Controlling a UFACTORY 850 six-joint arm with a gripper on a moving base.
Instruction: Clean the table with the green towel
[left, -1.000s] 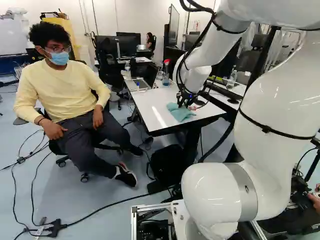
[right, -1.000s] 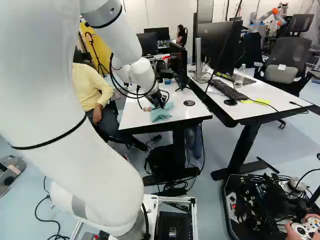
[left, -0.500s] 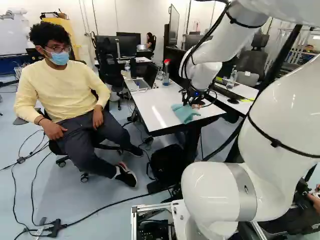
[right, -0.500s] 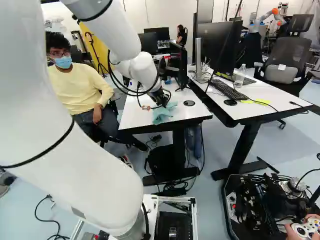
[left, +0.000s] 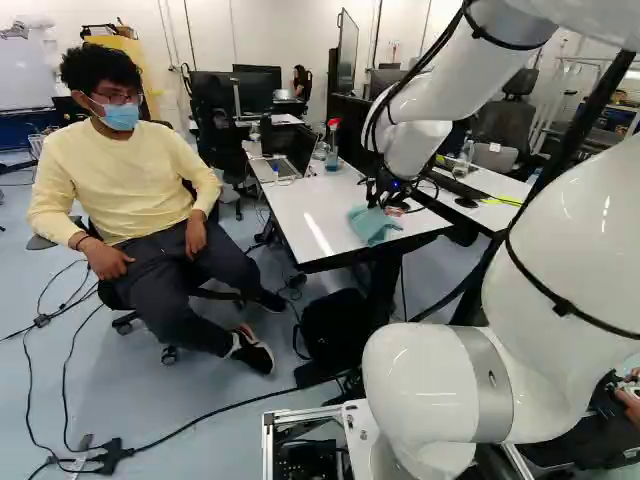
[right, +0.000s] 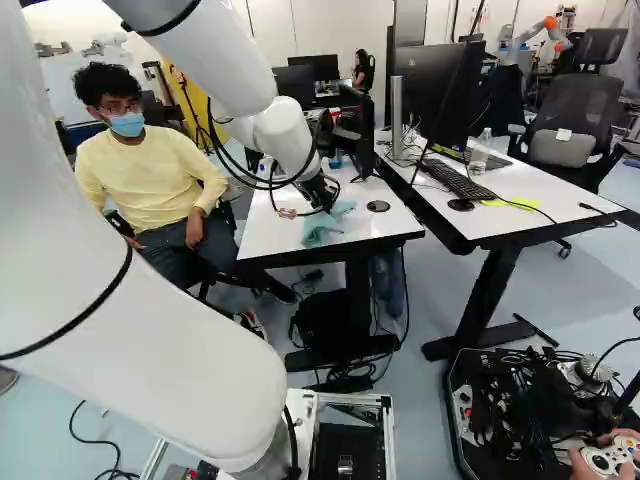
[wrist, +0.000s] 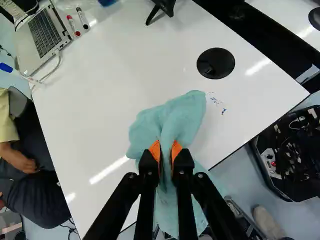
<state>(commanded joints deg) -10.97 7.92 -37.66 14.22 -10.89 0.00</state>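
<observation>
In my wrist view, with twelve straight out past my fingertips, my gripper (wrist: 166, 147) pinches the green towel (wrist: 182, 117) between its two orange pads (wrist: 155, 149), the fold narrow. One towel: its long axis runs from about one o'clock ahead of my jaws back through them toward six. Two small patches of blue marks (wrist: 218, 101) lie just beside its far end, between one and two on the white table (wrist: 100, 115), so I judge the next wipe should go there. I count one round black disc (wrist: 215, 63) at one, two markers (wrist: 83, 18) at eleven, one laptop (wrist: 45, 32) between ten and eleven. In the left base view, the towel sits at six o'clock beneath my jaws. In the right base view it also shows below them; my arm (right: 280, 135) is nearer, another robot (right: 528, 40) well apart, between one and two.
</observation>
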